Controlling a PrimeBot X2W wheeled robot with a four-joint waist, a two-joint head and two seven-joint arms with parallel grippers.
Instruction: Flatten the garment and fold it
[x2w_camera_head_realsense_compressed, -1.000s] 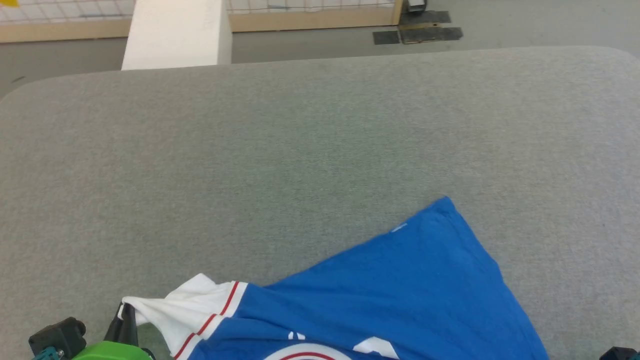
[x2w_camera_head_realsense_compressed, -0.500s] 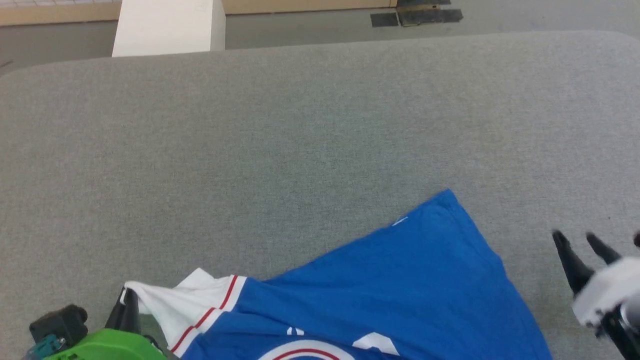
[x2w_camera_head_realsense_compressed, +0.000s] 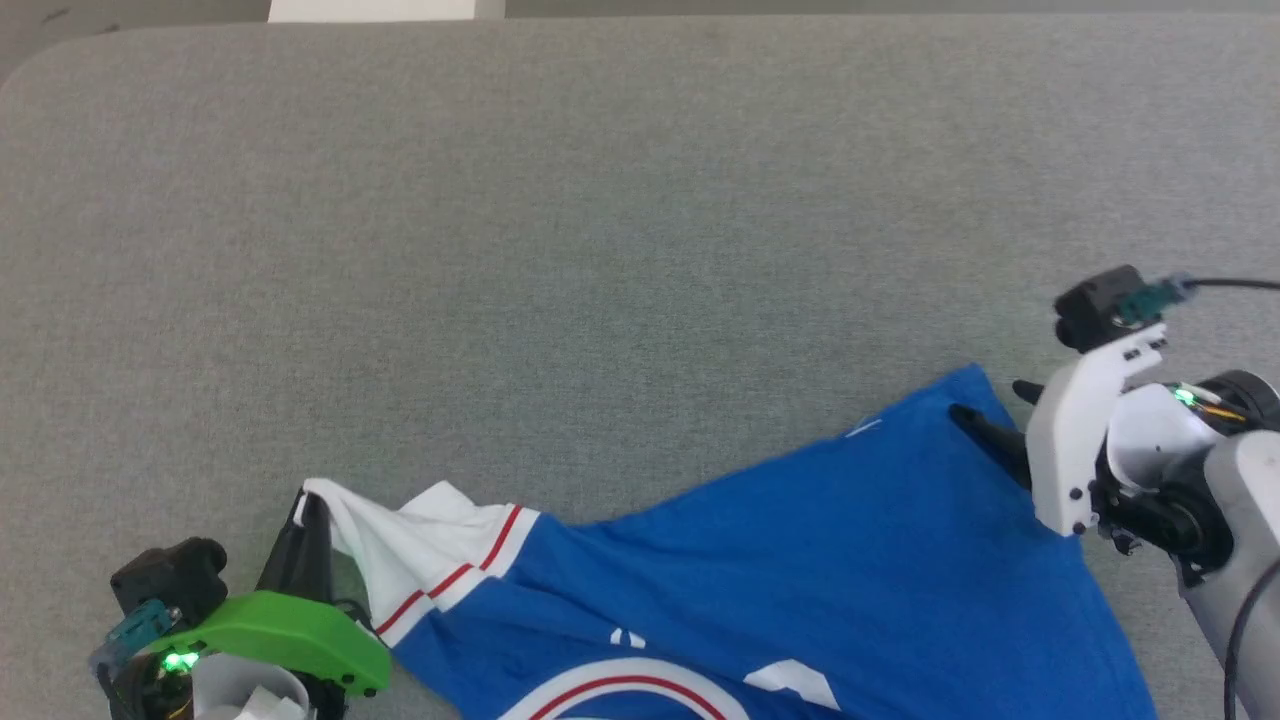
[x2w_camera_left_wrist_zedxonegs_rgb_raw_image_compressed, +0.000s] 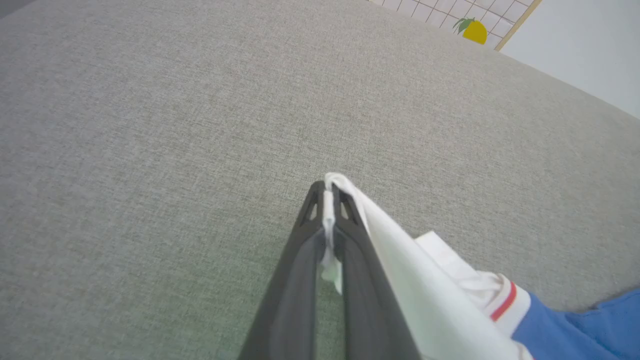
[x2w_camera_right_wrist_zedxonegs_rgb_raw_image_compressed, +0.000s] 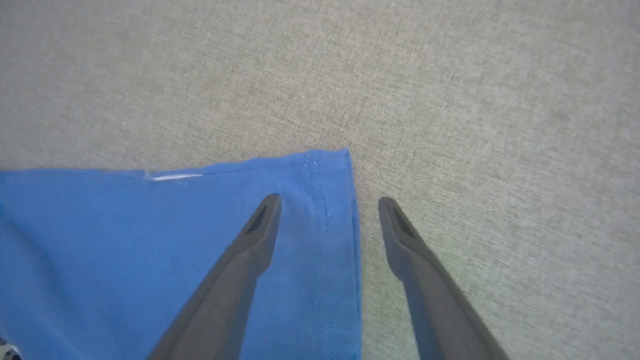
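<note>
The garment (x2w_camera_head_realsense_compressed: 800, 550), a royal-blue jersey T-shirt with white sleeves and red-and-white trim, lies across the near part of the grey table (x2w_camera_head_realsense_compressed: 600, 220). My left gripper (x2w_camera_head_realsense_compressed: 310, 500) is shut on the tip of its white sleeve (x2w_camera_left_wrist_zedxonegs_rgb_raw_image_compressed: 400, 265) at the lower left, white cloth pinched between the fingers (x2w_camera_left_wrist_zedxonegs_rgb_raw_image_compressed: 327, 200). My right gripper (x2w_camera_head_realsense_compressed: 990, 405) is open at the shirt's far right corner (x2w_camera_right_wrist_zedxonegs_rgb_raw_image_compressed: 330, 165); one finger rests over the blue cloth, the other over bare table beside the hem. Part of a white ring print shows at the bottom edge.
Grey fabric covers the whole table, with wide bare room beyond the shirt. A white block (x2w_camera_head_realsense_compressed: 385, 8) stands past the far edge. A tiled wall with a yellow fruit sticker (x2w_camera_left_wrist_zedxonegs_rgb_raw_image_compressed: 474, 31) shows in the left wrist view.
The head camera has tilted down. My right gripper has come in from the right to the shirt's far corner, open and straddling its hem. The left gripper keeps its hold on the sleeve.
</note>
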